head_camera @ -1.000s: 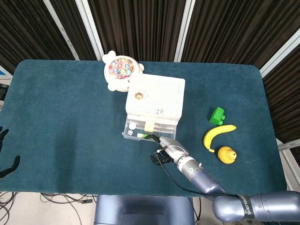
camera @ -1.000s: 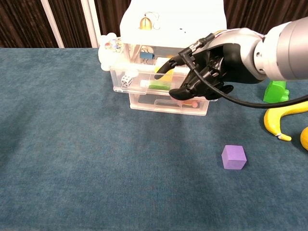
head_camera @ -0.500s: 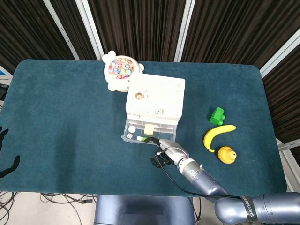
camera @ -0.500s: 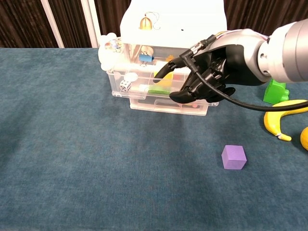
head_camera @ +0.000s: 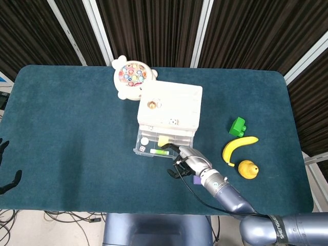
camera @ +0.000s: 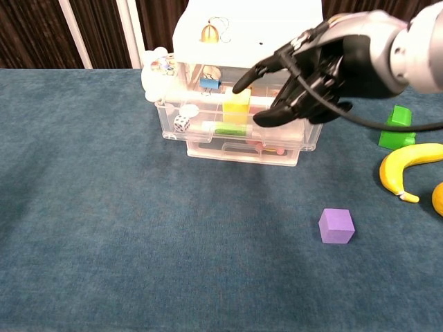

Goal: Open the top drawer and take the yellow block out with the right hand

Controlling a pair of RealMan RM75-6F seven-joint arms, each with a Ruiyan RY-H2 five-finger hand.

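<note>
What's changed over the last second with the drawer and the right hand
The top drawer slid further out, exposing the yellow block. The right hand then let go and lifted, now open above the drawer's right end. The purple cube, banana and green block stayed put.

Near right edge of table (head_camera: 61,113): green block (head_camera: 237,126), banana (head_camera: 239,147), pear (head_camera: 248,169). Far edge: fishing toy (head_camera: 131,76). Front: purple cube (camera: 336,225).

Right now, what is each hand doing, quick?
Right hand: open, holding nothing, over the pulled-out top drawer beside the yellow block.
Left hand: barely visible at the edge; open, holding nothing, still.
</note>
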